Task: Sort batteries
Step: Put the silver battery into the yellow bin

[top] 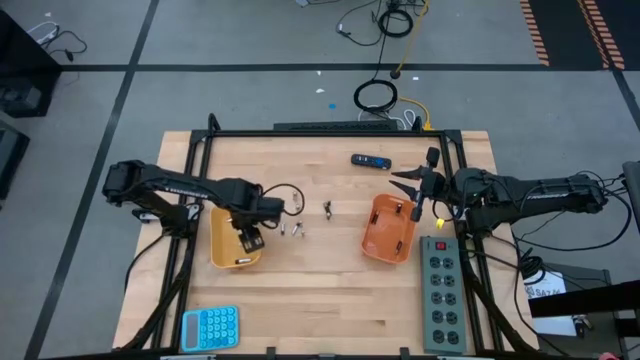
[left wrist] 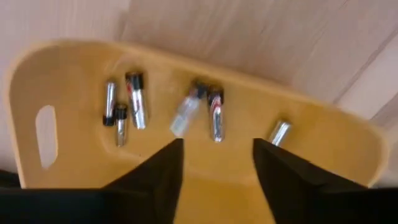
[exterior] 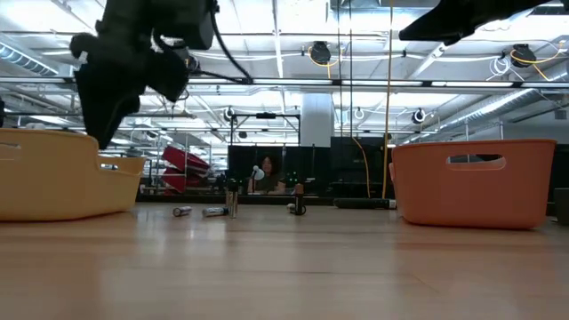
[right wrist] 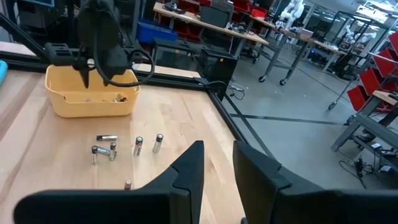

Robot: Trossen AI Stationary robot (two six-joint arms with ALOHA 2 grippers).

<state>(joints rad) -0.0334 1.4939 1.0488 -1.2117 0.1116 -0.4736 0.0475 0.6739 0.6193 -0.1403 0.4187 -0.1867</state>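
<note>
My left gripper hangs open over the yellow tray, fingers pointing down into it. Several batteries lie on the tray floor; one of them shows blurred just beyond the fingertips. More batteries lie loose on the wood between the trays, and one small cluster sits farther toward the middle. In the low view some cells stand upright and others lie flat. My right gripper waits open above the far end of the orange tray.
A black-and-blue oblong device lies near the table's far edge. A grey power strip runs along the right side and a blue calculator sits at the near left. Bare wood lies between and in front of the trays.
</note>
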